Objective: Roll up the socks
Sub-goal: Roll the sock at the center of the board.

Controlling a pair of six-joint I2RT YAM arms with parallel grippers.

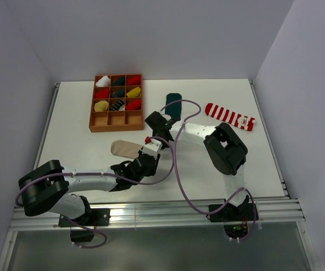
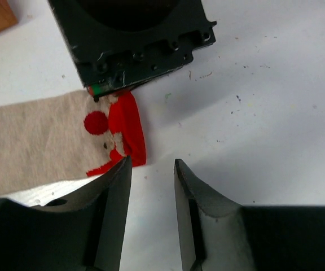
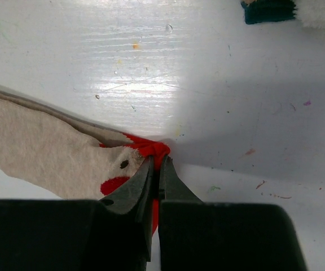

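Top view: the beige sock [image 1: 124,148] lies flat on the worktop [image 1: 78,144] in front of the left arm, with its red toe pointing toward the centre. I read the right gripper [image 1: 150,142] as coming down on that toe from the far side. The left gripper [image 1: 150,158] sits just beside the same end, on the near side. The dark green sock [image 1: 174,105] lies further back, behind the right arm's wrist. The striped sock [image 1: 230,117] lies well apart, toward the right edge. A wooden tray [image 1: 116,129] at the back left holds rolled bundles [image 1: 133,92].

Right wrist view: only here do I see the grip itself. The right gripper [image 3: 158,164] has its jaws closed together on the bunched red tip of the beige sock [image 3: 44,152], pinching the fabric into a small peak. A corner of the dark green sock [image 3: 267,8] shows at the upper edge.

Left wrist view: only here do I see the gap of the left gripper [image 2: 151,172]. Its jaws stand partly apart, with bare worktop between them and nothing held. One of its fingers [image 2: 117,186] overlaps the sock's near edge by the red toe; I cannot tell whether it touches. The beige sock [image 2: 33,135] runs off to the left, and the right gripper's black body [image 2: 134,39] stands over the toe.
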